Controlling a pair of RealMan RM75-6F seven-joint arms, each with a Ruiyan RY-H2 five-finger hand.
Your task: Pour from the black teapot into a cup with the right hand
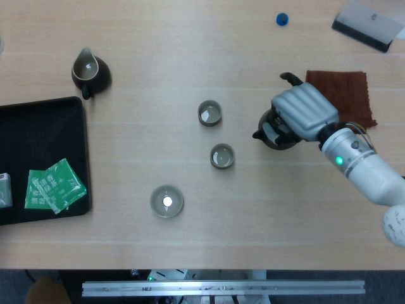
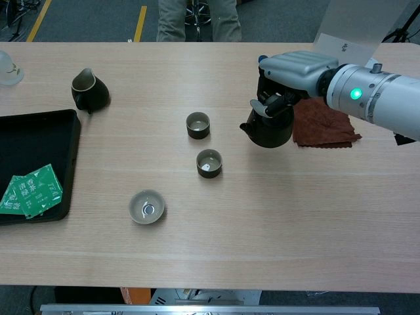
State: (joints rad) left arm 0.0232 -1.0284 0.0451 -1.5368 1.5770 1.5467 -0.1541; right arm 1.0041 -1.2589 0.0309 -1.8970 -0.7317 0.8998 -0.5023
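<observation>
Your right hand (image 2: pixel 289 72) grips the black teapot (image 2: pixel 268 128) from above, fingers curled around its top, spout pointing toward the cups. The pot sits just beside the brown cloth (image 2: pixel 323 125), right of the upper cup (image 2: pixel 197 125) and apart from it. The second cup (image 2: pixel 209 163) stands just below that one on the counter (image 2: pixel 275 223). Your left hand isn't visible in either view.

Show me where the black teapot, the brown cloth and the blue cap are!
black teapot (image 2: pixel 269 131), chest view, on its round belly.
brown cloth (image 1: pixel 342 95), head view, on its middle.
blue cap (image 1: pixel 282 19), head view, on its top.
</observation>
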